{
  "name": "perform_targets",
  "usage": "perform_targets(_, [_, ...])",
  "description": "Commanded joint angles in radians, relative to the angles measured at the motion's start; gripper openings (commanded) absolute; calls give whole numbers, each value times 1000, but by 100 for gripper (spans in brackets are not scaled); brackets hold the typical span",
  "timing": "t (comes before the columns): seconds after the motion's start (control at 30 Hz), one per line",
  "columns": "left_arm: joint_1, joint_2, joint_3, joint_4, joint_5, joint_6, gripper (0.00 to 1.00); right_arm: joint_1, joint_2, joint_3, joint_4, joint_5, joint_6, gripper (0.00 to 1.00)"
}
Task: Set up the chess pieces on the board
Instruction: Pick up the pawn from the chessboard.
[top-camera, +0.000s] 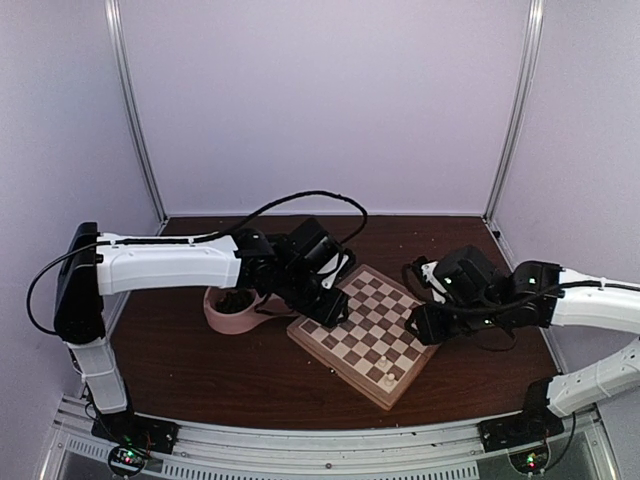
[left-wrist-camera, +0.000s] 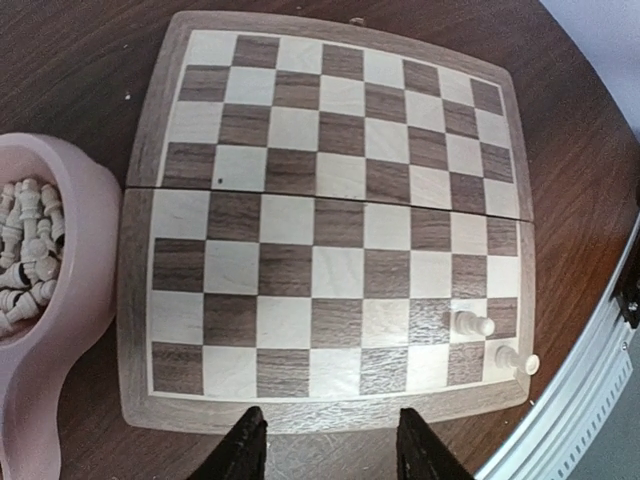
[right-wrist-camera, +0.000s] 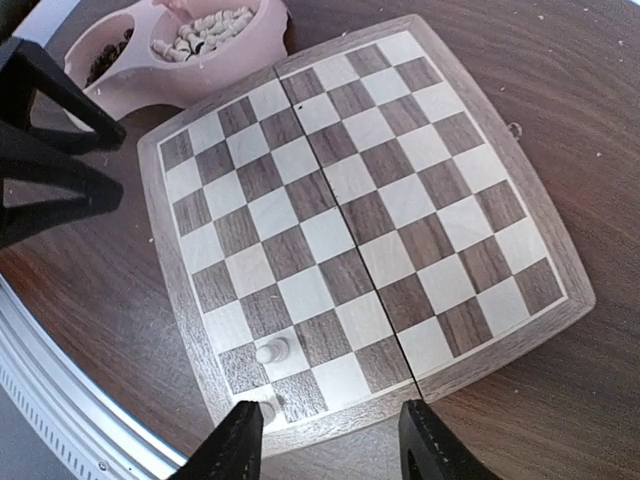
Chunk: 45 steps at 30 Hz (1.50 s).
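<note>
Clearly we are early in the setup: only two cream-white chess pieces (left-wrist-camera: 468, 323) stand on the board (top-camera: 350, 330), on neighbouring squares at its near corner, and every other square is bare. The other white men (left-wrist-camera: 25, 250) lie heaped in one bowl of the pink double-bowl dish (right-wrist-camera: 200, 85), which sits just beside the board's left side, perhaps touching it. The dark set (right-wrist-camera: 105, 55) fills the dish's other bowl. Our left gripper (left-wrist-camera: 335, 455) hovers over the board's left side close to the dish, fingers partly apart and holding nothing. Our right gripper (right-wrist-camera: 330, 450) hangs above the near right edge, not far from the two placed pieces, likewise partly spread and empty. We judge the step in hand to be fetching another white piece. That calls for reaching into the heap, pinching out a single tiny man and setting it upright beside those already placed. Our left arm (top-camera: 170, 262) lies between the right gripper and the dish, so the left looks better placed for the pick. A low sweep by the right could topple the two standing men.
</note>
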Motion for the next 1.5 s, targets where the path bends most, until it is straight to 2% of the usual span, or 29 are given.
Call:
perform_targets(0.0, [33, -55, -43, 55, -52, -42, 45, -1, 94, 70, 4, -113, -39, 48])
perform_targets(0.27, [51, -91, -75, 41, -115, -51, 45, 10, 268, 134, 2, -179, -54, 43])
perform_targets(0.53, [53, -98, -76, 30, -137, -44, 44, 34, 411, 195, -27, -180, -65, 34])
perform_targets(0.8, [52, -96, -82, 27, -142, -51, 44, 46, 471, 210, -59, -145, -72, 34])
perform_targets(1.0, [53, -96, -81, 24, -145, -51, 44, 50, 497, 209, -46, -146, -71, 28])
perform_targets(1.47, [52, -101, -97, 19, -142, -61, 44, 59, 539, 214, -40, -143, -74, 25])
